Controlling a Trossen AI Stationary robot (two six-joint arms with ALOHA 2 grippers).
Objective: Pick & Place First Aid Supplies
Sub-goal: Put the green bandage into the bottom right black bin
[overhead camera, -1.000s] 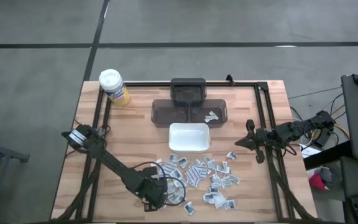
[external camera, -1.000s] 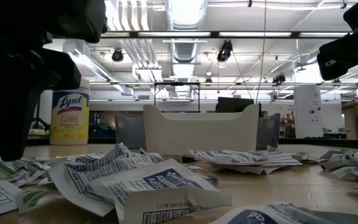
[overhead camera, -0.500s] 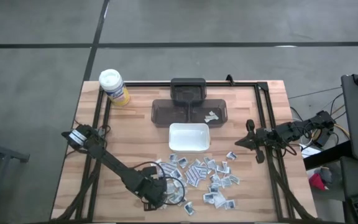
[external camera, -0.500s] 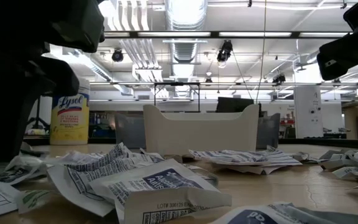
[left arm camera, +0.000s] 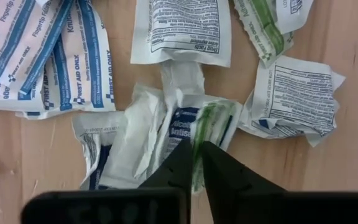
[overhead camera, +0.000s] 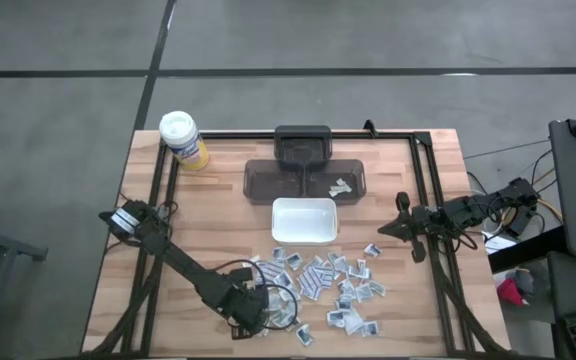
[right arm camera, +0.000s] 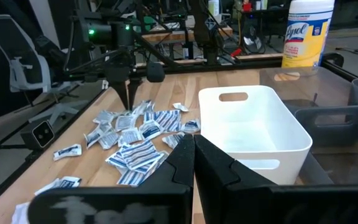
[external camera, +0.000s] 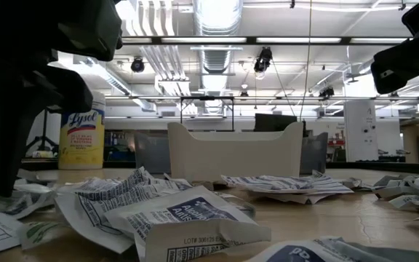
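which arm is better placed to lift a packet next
Left. The left gripper is down in the packet pile, jaws nearly closed on a green-striped packet. The right gripper waits shut beside the table's right edge.

Robotics lab or workshop inside a big industrial-style hall. Grey concrete floor (overhead camera: 58, 130) with dark seam lines surrounds a light wooden butcher-block table (overhead camera: 218, 225) fitted with a black metal frame (overhead camera: 298, 133). Low view shows an open ceiling with exposed silver ventilation ducts (external camera: 217, 18), long strip lights (external camera: 268, 40) and hanging cables. Right wrist view shows a grey office chair (right arm camera: 27, 65), cluttered workbenches (right arm camera: 222, 28) with gear and wires, and the black left arm with a green indicator light (right arm camera: 93, 31). Yellow disinfectant-wipes canister with white lid (overhead camera: 182, 138) on the table corner fits a shared work space.
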